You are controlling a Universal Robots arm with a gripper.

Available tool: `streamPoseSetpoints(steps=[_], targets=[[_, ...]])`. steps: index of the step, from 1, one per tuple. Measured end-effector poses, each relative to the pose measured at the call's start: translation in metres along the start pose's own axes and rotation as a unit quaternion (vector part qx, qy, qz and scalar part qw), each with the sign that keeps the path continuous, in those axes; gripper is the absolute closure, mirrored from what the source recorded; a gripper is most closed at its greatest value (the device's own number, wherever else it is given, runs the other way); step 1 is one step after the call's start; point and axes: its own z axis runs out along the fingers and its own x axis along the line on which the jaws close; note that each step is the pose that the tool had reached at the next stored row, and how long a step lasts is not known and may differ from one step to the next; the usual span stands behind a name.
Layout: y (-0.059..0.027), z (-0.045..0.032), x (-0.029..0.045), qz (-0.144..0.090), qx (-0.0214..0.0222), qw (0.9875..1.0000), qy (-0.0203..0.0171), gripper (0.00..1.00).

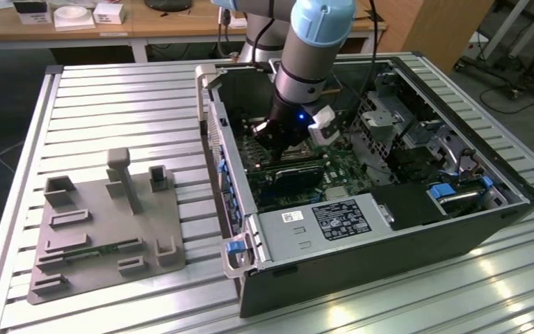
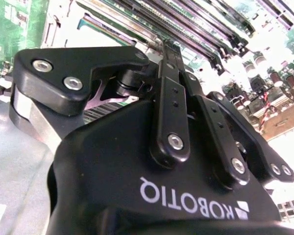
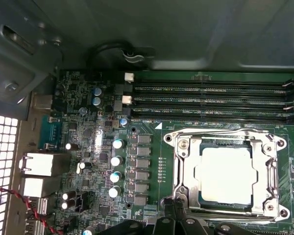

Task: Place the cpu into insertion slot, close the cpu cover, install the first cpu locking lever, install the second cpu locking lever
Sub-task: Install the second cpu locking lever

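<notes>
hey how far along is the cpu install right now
Done, it seems: the cpu sits in the insertion slot, and the cpu cover looks closed, framing it. In hand: the gripper is down at the socket's edge inside the computer case. The levers' state is unclear.

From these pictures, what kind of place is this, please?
Probably a robotics lab or test workshop: an open computer case lies on a slatted metal table, a grey fixture plate beside it, wooden benches behind.
</notes>
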Motion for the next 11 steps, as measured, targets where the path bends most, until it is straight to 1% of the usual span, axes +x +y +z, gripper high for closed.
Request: streamPoseSetpoints(steps=[4, 7, 8, 11], targets=[[-0.0006, 0.0022, 0.0001, 0.0, 0.0007, 1.0, 0.0006, 0.9], [-0.0004, 0.003, 0.0001, 0.0, 0.0006, 1.0, 0.0002, 0.9], [-0.0004, 0.0031, 0.0005, 0.0, 0.0016, 1.0, 0.0002, 0.9], [-0.0002, 0.0033, 0.0012, 0.0, 0.0067, 1.0, 0.0002, 0.9]])
